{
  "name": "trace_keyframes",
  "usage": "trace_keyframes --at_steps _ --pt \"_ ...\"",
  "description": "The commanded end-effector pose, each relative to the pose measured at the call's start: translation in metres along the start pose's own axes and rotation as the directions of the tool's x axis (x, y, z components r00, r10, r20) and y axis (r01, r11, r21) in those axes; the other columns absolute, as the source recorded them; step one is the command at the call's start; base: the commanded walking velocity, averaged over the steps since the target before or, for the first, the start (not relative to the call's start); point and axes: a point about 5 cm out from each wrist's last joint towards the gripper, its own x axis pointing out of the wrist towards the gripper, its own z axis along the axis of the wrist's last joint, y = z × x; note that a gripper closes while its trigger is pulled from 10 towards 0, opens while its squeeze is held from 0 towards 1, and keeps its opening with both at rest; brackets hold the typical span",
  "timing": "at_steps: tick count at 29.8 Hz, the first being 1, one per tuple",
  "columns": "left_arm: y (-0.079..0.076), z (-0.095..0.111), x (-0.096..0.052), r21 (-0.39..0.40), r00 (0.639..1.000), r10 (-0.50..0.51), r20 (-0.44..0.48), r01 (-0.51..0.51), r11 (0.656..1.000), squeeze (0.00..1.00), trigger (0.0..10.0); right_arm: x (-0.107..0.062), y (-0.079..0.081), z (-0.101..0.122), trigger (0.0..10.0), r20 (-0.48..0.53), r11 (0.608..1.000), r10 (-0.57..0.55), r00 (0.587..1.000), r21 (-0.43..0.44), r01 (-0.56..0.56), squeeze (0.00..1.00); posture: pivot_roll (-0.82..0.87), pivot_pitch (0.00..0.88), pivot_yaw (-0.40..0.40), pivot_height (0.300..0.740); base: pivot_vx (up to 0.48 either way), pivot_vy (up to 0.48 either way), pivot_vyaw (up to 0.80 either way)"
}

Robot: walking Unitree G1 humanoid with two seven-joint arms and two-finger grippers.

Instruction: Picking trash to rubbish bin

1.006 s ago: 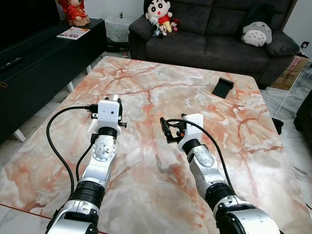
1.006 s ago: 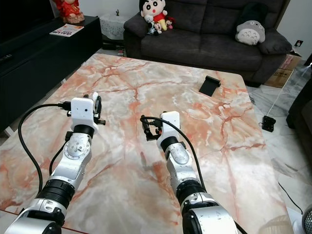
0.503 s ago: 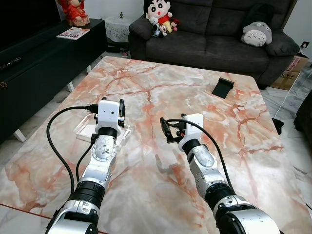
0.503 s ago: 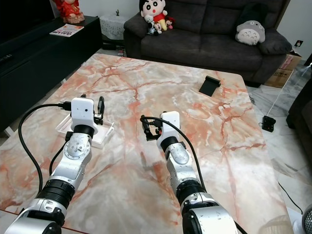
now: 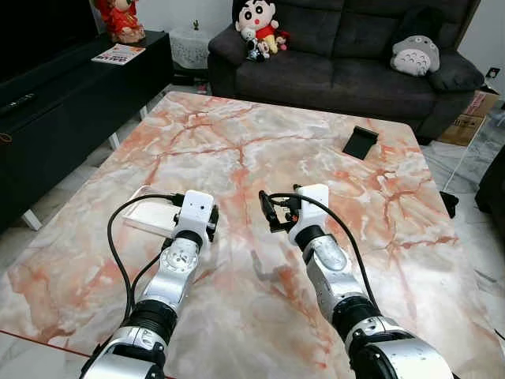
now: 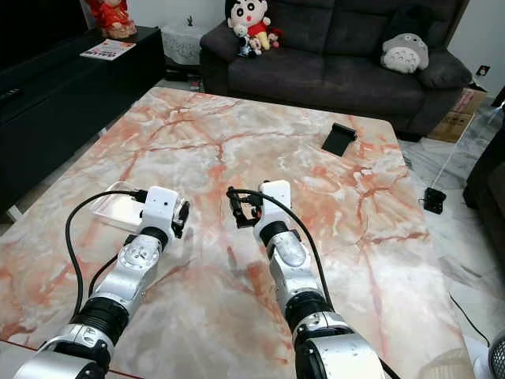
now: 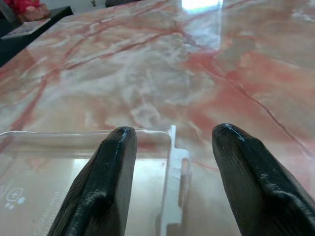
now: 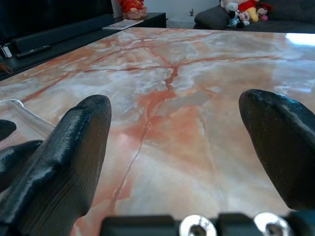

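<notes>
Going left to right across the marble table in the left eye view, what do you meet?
Clear plastic tray → left gripper, at the tray's edge → right gripper → black rectangular object near the far right corner.

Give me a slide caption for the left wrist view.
Left hand, open, straddling the corner of a clear plastic tray on the marble table.

A marble table (image 5: 316, 150) with orange veins spreads ahead of the fingers. A black phone stand (image 5: 360, 142) sits far beyond them, before a dark sofa (image 5: 347, 55) holding plush toys (image 5: 259, 28).
</notes>
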Motion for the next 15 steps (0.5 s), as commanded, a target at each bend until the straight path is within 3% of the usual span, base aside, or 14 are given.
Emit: trace_keyframes --at_steps 1,15 --pt "-0.002 0.005 0.003 0.024 1.0 -0.018 -0.007 0.018 1.0 0.0 10.0 0.001 -0.001 0.003 10.0 0.005 1.0 0.0 1.0 0.002 0.0 0.0 0.08 0.0 -0.085 0.74 0.0 0.0 0.0" --pt "-0.006 -0.011 0.003 0.011 0.987 -0.058 -0.149 0.06 0.998 0.0 10.0 0.002 -0.001 0.003 10.0 0.004 1.0 0.001 1.0 0.003 -0.001 0.0 0.07 0.0 -0.083 0.74 0.0 0.0 0.0"
